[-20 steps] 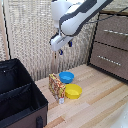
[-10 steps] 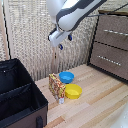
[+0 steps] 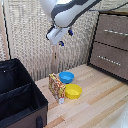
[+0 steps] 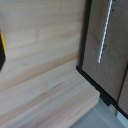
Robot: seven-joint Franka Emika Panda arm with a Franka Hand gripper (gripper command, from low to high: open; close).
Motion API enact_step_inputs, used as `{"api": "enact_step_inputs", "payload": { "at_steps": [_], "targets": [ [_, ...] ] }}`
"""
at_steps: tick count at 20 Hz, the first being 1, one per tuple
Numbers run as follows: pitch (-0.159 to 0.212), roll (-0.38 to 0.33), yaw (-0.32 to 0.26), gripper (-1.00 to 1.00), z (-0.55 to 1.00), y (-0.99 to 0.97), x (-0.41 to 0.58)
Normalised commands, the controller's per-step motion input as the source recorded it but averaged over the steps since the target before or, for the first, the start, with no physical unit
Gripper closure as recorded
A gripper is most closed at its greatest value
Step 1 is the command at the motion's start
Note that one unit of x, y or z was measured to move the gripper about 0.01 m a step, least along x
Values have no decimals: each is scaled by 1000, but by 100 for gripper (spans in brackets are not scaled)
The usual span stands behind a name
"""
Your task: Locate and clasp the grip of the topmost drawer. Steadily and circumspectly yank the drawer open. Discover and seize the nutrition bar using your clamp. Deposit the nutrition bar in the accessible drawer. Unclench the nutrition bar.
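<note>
1. Exterior view: the pincer (image 3: 65, 38) hangs high in the air on a bulky white and grey arm (image 3: 70, 11), in front of a pale woven wall (image 3: 30, 35). Its two dark blue tips point down and look wide apart with nothing between them, though the picture is too small to be certain.
2. Well below the pincer and a little toward the exterior view's left, the nutrition bar (image 3: 57, 86) stands upright on the light plank floor (image 3: 95, 105). It is a flat rectangular packet in busy red, yellow and green print; no words can be read on it.
3. Just beside the packet lie a round glossy blue bowl (image 3: 66, 77) and a round yellow bowl (image 3: 73, 91).
4. Far to the exterior view's right of the pincer stands the dresser; its top drawer (image 3: 114, 31) is dark brown wood-grain with a slim silver handle and is closed.
5. A black box (image 3: 20, 100) sits low at the exterior view's left.
6. Wrist view: a closed dark wood-grain drawer front (image 4: 107, 45) with a thin silver bar handle (image 4: 105, 32) meets pale wooden planks (image 4: 45, 60). A sliver of yellow (image 4: 2, 47) shows at the edge. A bit of one dark finger is in sight here.
</note>
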Motion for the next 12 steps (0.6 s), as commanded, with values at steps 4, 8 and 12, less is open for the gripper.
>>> {"api": "enact_step_inputs", "payload": {
  "at_steps": [4,8,12],
  "targets": [
    [21,-375,85,-100,-22,14,-133],
    [0,-362,129,-100,53,-58,-290],
    [-58,-253,150,-100,308,-331,-389]
  ]
}}
